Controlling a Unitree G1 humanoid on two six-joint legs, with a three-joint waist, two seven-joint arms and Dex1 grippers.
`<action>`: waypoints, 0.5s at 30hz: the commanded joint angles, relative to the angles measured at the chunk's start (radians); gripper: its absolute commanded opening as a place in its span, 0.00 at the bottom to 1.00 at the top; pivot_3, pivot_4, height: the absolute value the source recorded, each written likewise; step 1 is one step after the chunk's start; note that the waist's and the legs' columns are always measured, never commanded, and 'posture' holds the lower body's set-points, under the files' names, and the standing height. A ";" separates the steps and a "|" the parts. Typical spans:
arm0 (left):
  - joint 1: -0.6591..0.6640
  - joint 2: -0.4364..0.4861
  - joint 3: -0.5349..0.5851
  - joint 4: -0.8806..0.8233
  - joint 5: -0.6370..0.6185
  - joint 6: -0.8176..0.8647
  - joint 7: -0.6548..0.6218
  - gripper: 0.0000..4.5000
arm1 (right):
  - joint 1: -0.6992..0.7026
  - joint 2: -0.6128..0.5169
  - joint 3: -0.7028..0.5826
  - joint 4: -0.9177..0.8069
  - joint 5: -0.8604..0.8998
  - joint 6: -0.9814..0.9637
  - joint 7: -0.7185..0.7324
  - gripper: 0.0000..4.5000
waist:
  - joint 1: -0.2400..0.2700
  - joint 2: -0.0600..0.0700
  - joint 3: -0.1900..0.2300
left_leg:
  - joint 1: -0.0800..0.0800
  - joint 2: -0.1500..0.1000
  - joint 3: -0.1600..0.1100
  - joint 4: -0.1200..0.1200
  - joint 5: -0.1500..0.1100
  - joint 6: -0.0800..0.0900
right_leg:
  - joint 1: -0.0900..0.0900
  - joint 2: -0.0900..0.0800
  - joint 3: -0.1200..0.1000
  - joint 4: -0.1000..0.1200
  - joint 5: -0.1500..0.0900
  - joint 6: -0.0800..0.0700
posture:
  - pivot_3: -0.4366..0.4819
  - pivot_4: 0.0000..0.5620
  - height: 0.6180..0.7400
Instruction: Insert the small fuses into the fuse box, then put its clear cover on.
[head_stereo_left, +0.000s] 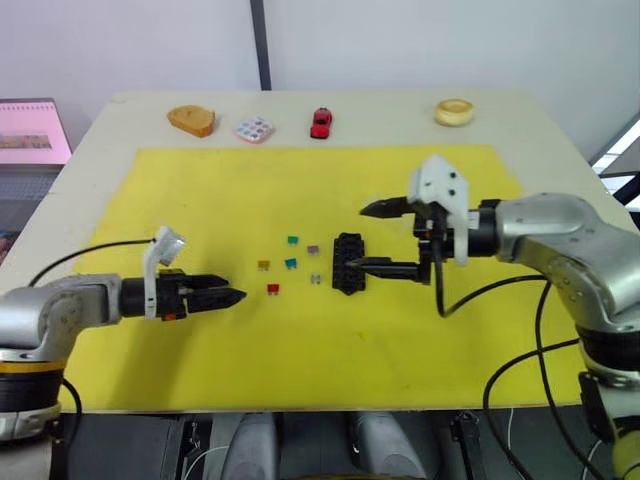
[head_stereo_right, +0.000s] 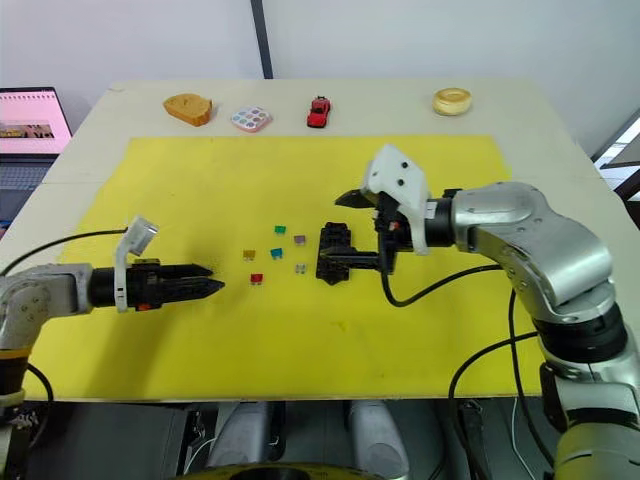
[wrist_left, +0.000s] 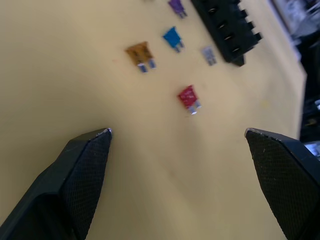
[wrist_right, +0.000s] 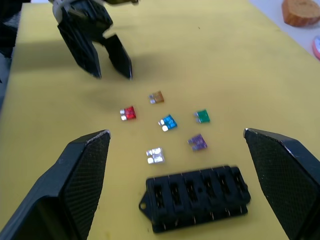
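The black fuse box (head_stereo_left: 347, 263) lies in the middle of the yellow mat (head_stereo_left: 200, 200), its slots empty in the right wrist view. Just left of it the small fuses are scattered: green (head_stereo_left: 292, 240), purple (head_stereo_left: 313, 249), teal (head_stereo_left: 290, 263), yellow-brown (head_stereo_left: 263, 265), red (head_stereo_left: 272, 289) and grey (head_stereo_left: 316, 278). My right gripper (head_stereo_left: 365, 237) is open, hovering at the box's right side, one finger reaching above its edge. My left gripper (head_stereo_left: 235, 295) is open too, a short way left of the red fuse (wrist_left: 189, 97). The clear cover is out of view.
Along the table's far edge stand a wooden piece (head_stereo_left: 190, 120), a multicoloured tile (head_stereo_left: 254, 129), a red toy car (head_stereo_left: 321, 122) and a pale ring (head_stereo_left: 454, 111). A laptop screen (head_stereo_left: 30, 130) sits off the table's left. Cables hang from both arms.
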 joint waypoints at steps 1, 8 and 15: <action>-0.006 -0.054 0.037 -0.021 -0.080 0.118 0.070 0.99 | -0.032 0.012 0.013 -0.008 -0.011 -0.011 -0.006 1.00 | 0.001 0.000 0.000 | 0.000 0.000 0.000 0.000 0.000 0.000 | 0.000 0.000 0.000 0.000 0.000 0.000 | 0.48 0.27 1.00; -0.031 -0.160 0.104 0.005 -0.142 0.258 0.187 0.99 | -0.041 0.027 0.034 -0.003 -0.019 -0.003 -0.009 1.00 | 0.002 0.000 0.000 | 0.000 0.000 0.000 0.000 0.000 0.000 | 0.000 -0.001 0.000 0.000 0.000 0.000 | 0.48 0.27 1.00; -0.055 -0.224 0.127 0.032 -0.148 0.325 0.260 0.72 | -0.033 0.024 0.049 -0.006 -0.040 -0.016 -0.009 1.00 | 0.002 0.000 -0.001 | 0.000 -0.001 -0.001 0.000 0.000 0.000 | 0.000 -0.001 0.000 0.000 0.000 0.000 | 0.48 0.27 1.00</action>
